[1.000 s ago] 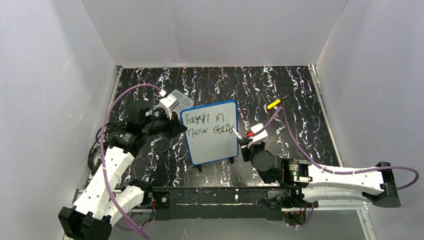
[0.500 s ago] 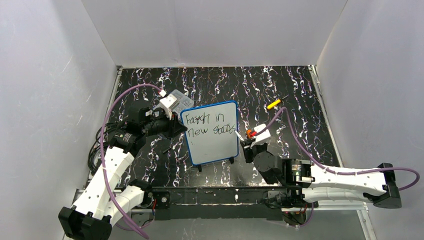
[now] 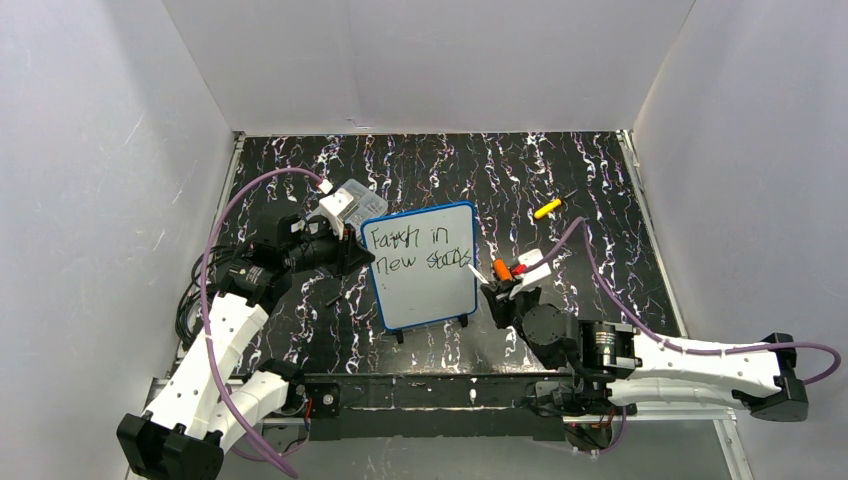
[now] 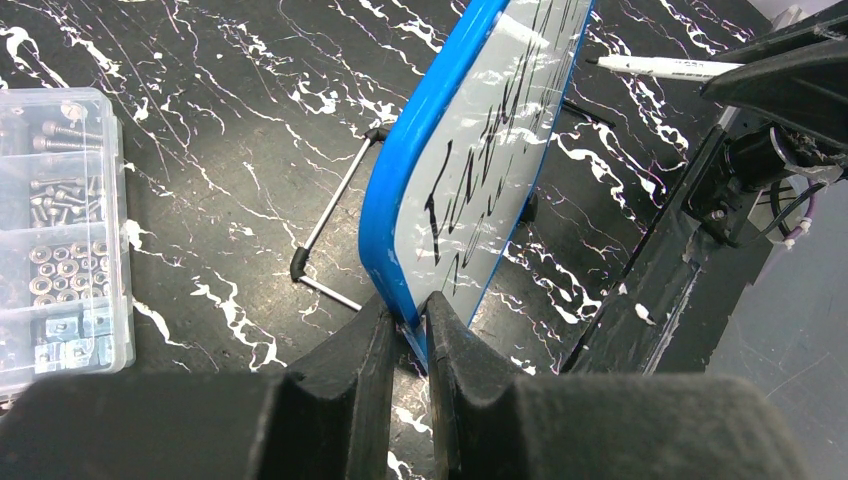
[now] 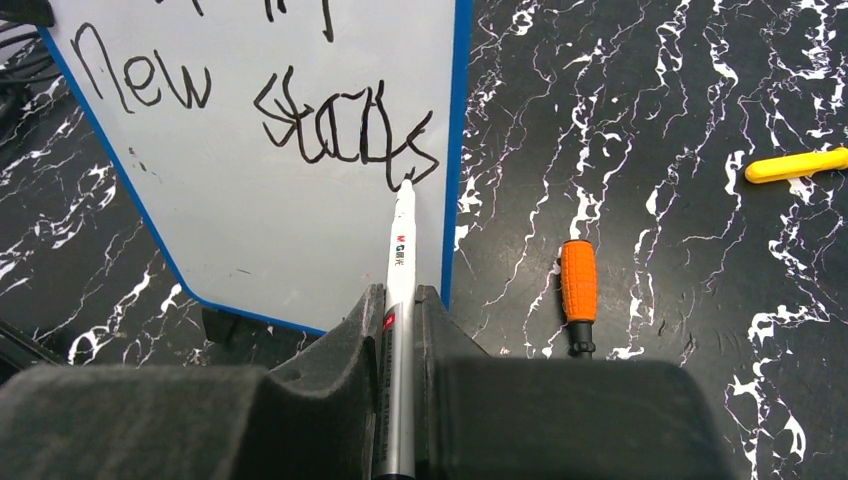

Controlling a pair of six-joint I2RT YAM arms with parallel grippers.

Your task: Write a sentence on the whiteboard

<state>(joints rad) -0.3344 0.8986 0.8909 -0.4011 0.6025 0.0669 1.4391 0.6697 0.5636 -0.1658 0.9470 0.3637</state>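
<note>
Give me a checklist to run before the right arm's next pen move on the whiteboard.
1. Board held: the left gripper is shut on the edge of the whiteboard: ok.
2. Pen held: the marker is clamped in the right gripper, tip forward: ok.
3. Tip touching the board: cannot tell; it sits at the last word's end.
4. Two lines of the sentence written: ok.
5. Room right of the last word: not ok, the blue frame is close.
6. The orange screwdriver lies apart from the board: ok.
</note>
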